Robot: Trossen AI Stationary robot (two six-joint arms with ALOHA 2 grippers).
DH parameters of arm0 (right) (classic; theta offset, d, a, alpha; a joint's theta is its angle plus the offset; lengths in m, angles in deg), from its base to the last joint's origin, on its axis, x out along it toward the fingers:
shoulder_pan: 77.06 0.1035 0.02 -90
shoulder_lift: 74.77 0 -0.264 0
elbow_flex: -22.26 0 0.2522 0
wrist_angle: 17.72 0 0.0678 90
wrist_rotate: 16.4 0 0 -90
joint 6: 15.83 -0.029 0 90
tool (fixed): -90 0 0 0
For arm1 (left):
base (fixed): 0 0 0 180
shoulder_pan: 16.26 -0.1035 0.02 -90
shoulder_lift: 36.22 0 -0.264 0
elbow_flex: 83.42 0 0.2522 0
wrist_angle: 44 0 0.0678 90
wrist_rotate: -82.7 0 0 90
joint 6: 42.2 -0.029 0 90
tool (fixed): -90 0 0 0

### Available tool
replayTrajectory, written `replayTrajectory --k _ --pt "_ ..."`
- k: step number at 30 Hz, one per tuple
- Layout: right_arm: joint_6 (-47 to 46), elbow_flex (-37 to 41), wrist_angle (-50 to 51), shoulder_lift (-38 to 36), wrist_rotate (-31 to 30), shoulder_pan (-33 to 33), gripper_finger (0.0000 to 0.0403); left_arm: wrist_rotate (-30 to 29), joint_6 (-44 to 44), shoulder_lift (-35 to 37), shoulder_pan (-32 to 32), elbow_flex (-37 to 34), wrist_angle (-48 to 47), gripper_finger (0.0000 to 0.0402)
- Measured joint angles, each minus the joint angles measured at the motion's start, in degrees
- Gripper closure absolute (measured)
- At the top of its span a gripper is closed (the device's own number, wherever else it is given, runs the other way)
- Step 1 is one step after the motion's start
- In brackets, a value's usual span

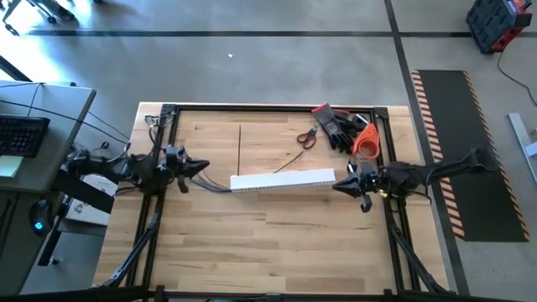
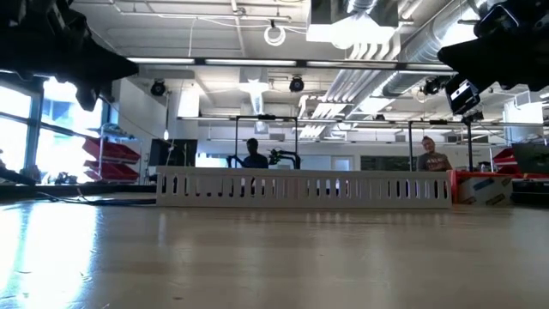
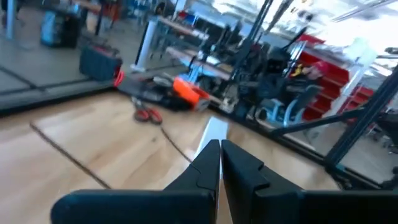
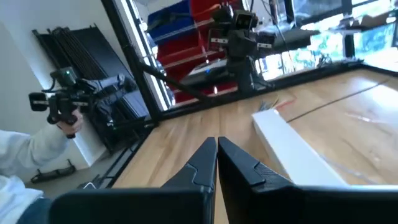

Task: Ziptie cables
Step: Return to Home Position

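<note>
The cables (image 1: 218, 184) show as a short bunch of thin grey wires sticking out of the left end of a white slotted channel (image 1: 283, 180) that lies flat mid-table. Their coloured ends (image 4: 273, 104) also show at the channel's far end in the right wrist view. My left gripper (image 1: 205, 167) hovers shut just left of the cable ends, and its wrist view (image 3: 220, 155) shows nothing between the fingers. My right gripper (image 1: 337, 186) hovers shut off the channel's right end (image 4: 292, 149). In its wrist view (image 4: 216, 149) that gripper is empty too.
Two thin dark strips (image 1: 240, 143) (image 1: 289, 162) lie on the wood beyond the channel. Scissors (image 1: 307, 137), dark gloves (image 1: 340, 126) and an orange tool (image 1: 367, 141) sit at the far right corner. A person's sleeve and hand (image 4: 37, 146) show beyond the table.
</note>
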Motion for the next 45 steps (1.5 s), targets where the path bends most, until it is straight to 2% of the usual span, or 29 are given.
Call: replayTrajectory --k 2,5,9,12,15,21,29,39,45 --pt "1.1 0.0 0.1 -0.8 2.1 -1.7 0.0403 3.6 -2.1 2.7 -3.6 0.1 -1.6 0.0402" --pt "2.5 0.0 0.1 -1.4 4.8 -4.4 0.0403 6.6 -4.1 2.6 -9.0 0.2 -6.4 0.0402" --pt "6.0 0.0 0.8 -1.3 5.1 -8.1 0.0403 13.1 -4.9 2.5 -16.0 0.0 -9.9 0.0402" --pt "8.7 0.0 2.4 -1.2 5.0 -10.8 0.0403 18.7 -11.7 2.6 -20.2 0.0 -9.7 0.0402" --pt "9.8 0.0 4.7 -1.2 5.1 -12.3 0.0403 20.2 -18.4 2.5 -22.6 0.0 -9.9 0.0402" --pt "11.1 0.0 9.7 -1.2 4.9 -12.6 0.0403 21.2 -27.7 2.0 -23.2 0.0 -9.7 0.0402" --pt "12.4 0.0 12.5 -1.2 -4.2 -12.6 0.0403 19.4 -23.8 0.1 -23.2 0.0 -9.9 0.0402" --pt "12.1 0.0 13.7 -1.2 -4.5 -12.6 0.0403 19.4 -24.2 0.2 -23.0 0.0 -9.8 0.0402" --pt "12.1 0.0 15.1 -2.6 -4.5 -12.2 0.0403 15.8 -24.3 0.6 -17.0 0.0 -9.7 0.0402"
